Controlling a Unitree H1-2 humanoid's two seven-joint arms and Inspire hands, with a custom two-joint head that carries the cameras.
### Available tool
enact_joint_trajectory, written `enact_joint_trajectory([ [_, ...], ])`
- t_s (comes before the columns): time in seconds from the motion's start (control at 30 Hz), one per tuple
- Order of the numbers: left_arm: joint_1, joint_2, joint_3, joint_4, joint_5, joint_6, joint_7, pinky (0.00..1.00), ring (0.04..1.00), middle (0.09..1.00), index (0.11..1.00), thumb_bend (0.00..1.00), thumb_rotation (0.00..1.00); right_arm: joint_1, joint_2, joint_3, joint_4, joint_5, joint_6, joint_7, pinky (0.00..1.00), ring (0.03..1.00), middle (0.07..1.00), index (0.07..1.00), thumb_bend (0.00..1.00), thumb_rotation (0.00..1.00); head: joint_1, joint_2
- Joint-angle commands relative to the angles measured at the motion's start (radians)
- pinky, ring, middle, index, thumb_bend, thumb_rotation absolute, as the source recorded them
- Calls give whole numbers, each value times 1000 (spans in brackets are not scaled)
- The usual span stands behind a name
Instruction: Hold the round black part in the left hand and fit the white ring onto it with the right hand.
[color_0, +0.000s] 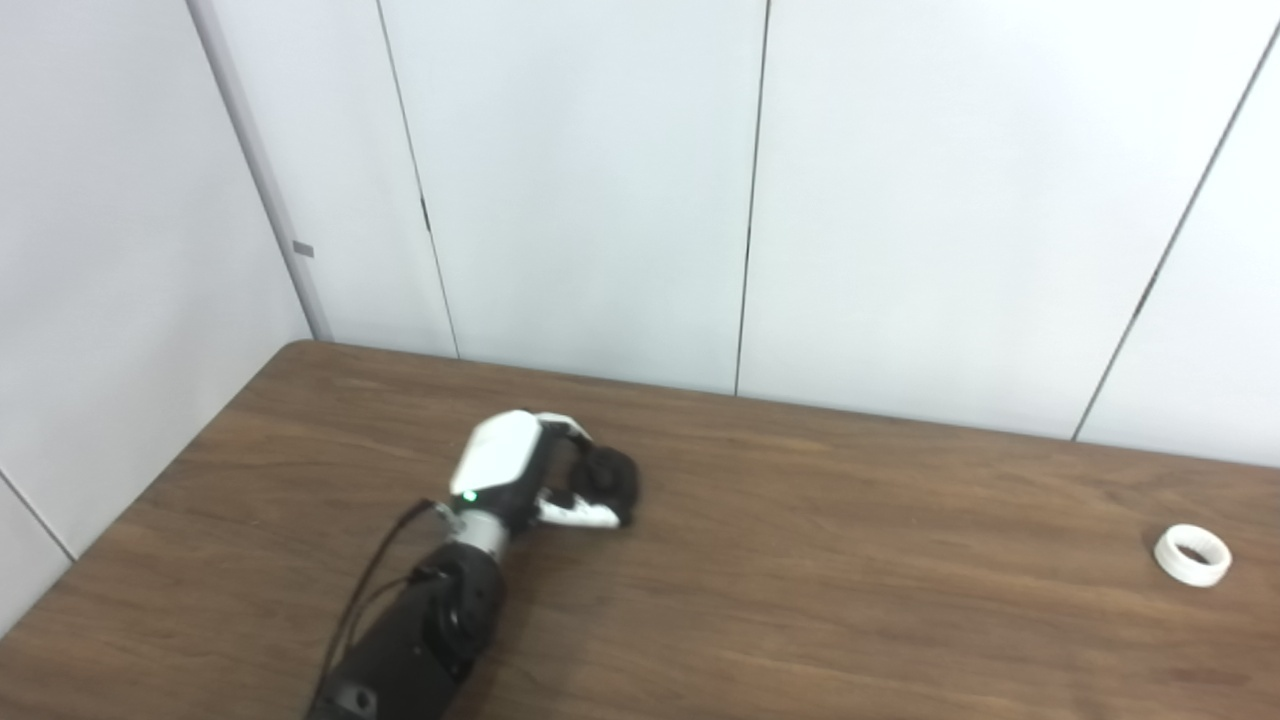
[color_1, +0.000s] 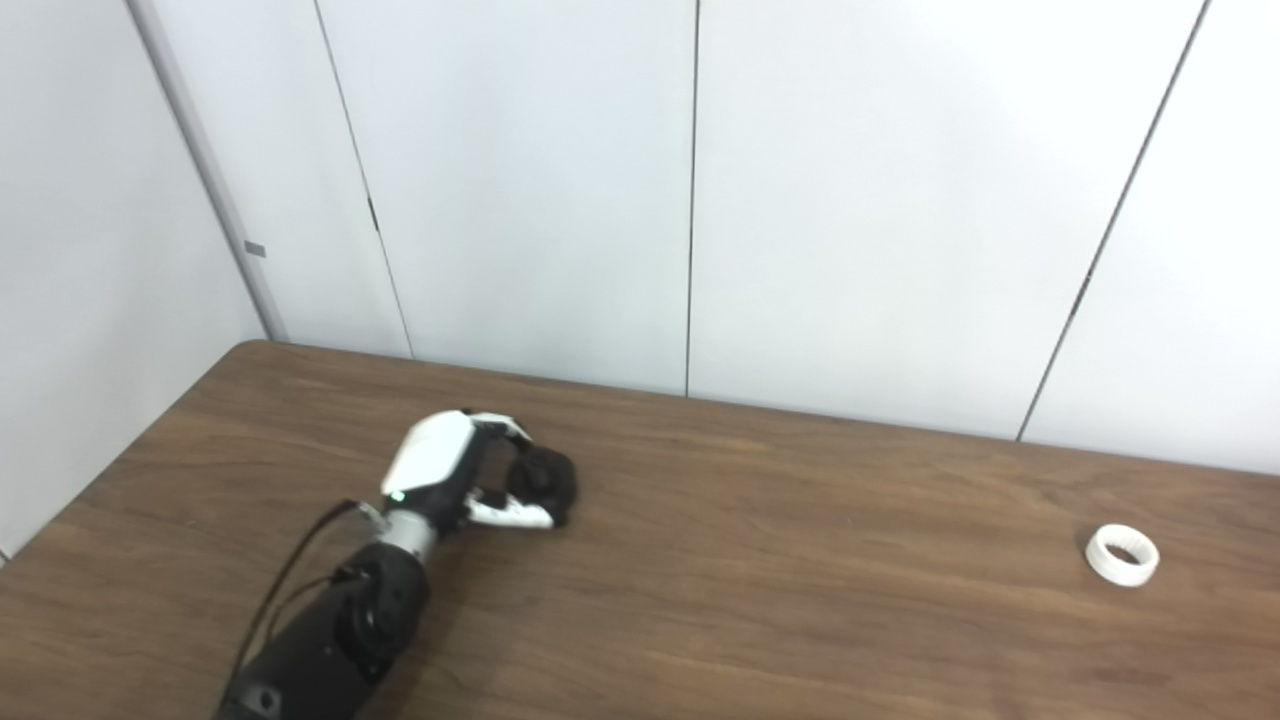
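1. Biggest thing in shot was the white panelled wall (color_0: 600, 180), filling the whole upper half of the frame, with thin dark seams running down it.
2. Under that, the brown wood-grain counter (color_0: 850, 620) took up the lower half, its rounded corner up at the left.
3. The left arm (color_0: 420, 630), black with a cable along it, came in from the bottom edge left of centre and angled up toward the middle.
4. The left hand (color_0: 520, 475) sat low over the counter, a bit left of centre, white back facing up and a small green light on at the wrist.
5. Its fingers (color_0: 575, 432) were curled round and pinching the round black part (color_0: 612, 482), thumb under it, pretty much at the counter surface.
6. The white ring (color_1: 1122, 554) lay flat on the counter way over at the right edge of the frame, well apart from the hand, nothing touching it.
7. The right hand wasn't in shot.
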Motion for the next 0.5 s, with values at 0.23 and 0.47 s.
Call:
enact_joint_trajectory([
  [0.23,22,-26,-102,-88,85,-43,-86,1000,906,830,480,517,51,-48,37,29,15,-9,73,-6,846,956,972,936,731,934,-49,-5],
  [0.47,35,-36,-157,-162,121,-56,-163,1000,920,840,478,518,51,-89,76,32,39,-22,53,-23,823,946,962,913,724,893,-111,-7],
])
